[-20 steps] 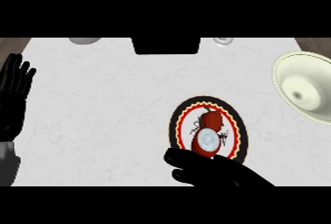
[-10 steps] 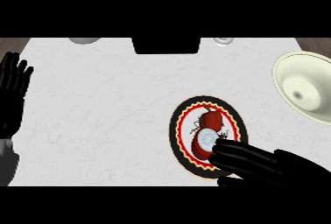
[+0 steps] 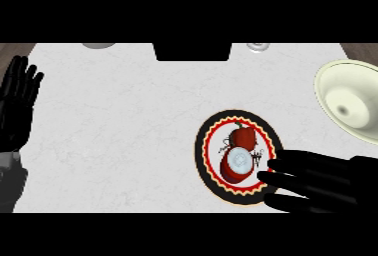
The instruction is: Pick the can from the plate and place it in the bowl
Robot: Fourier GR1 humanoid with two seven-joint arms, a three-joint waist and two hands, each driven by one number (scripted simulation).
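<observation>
A red can (image 3: 239, 156) with a silver top lies on a round plate (image 3: 210, 134) with a black rim and a red and yellow zigzag band. My right hand (image 3: 328, 181) comes in from the lower right, fingers straight and pointing left. Its fingertips (image 3: 267, 176) lie over the plate's right edge, just beside the can. The cream bowl (image 3: 354, 104) sits at the right edge, well above and to the right of the plate. My left hand (image 3: 18, 105) rests open at the left edge, fingers up.
A black block (image 3: 192, 51) stands at the counter's far edge in the middle. A grey round object (image 3: 96, 45) and a small metal one (image 3: 258, 46) sit beside it along the back. The white counter (image 3: 125, 130) spreads between the hands.
My right hand has shifted rightward from below the plate to its right side. Its fingers have spread and now point at the can. The can, plate and bowl have not moved.
</observation>
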